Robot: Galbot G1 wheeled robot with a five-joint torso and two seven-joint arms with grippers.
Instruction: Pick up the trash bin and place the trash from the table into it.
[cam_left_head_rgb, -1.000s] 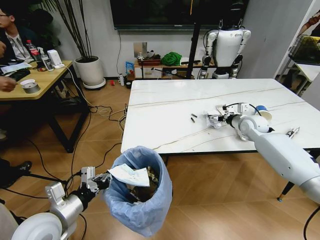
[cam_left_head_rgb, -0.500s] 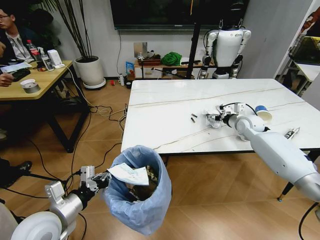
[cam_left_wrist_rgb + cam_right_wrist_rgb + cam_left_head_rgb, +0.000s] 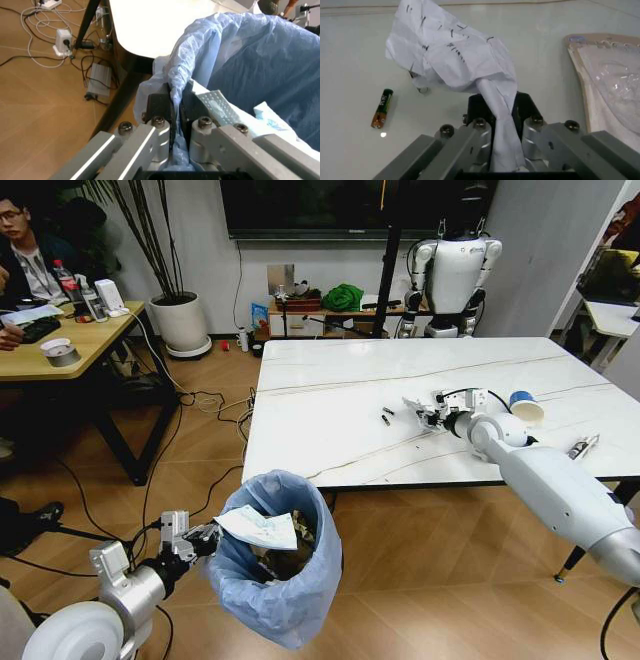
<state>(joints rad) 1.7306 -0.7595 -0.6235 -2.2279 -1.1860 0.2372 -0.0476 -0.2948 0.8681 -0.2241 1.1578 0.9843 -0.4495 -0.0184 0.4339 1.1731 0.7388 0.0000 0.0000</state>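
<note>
White marble-look table [image 3: 330, 395] with thin grey veins; light-blue crinkled bag lines the trash bin [image 3: 285, 580]; white crumpled paper [image 3: 452, 62] carries black marks; green-and-orange battery [image 3: 381, 108]; blue-rimmed white paper cup [image 3: 525, 406]; warm brown wooden floor [image 3: 200, 450].

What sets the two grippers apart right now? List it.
The left gripper hangs low over the floor, pinching the trash bin by its blue bag rim; the right gripper reaches over the table, clamping a crumpled white paper. Both are shut on something.
</note>
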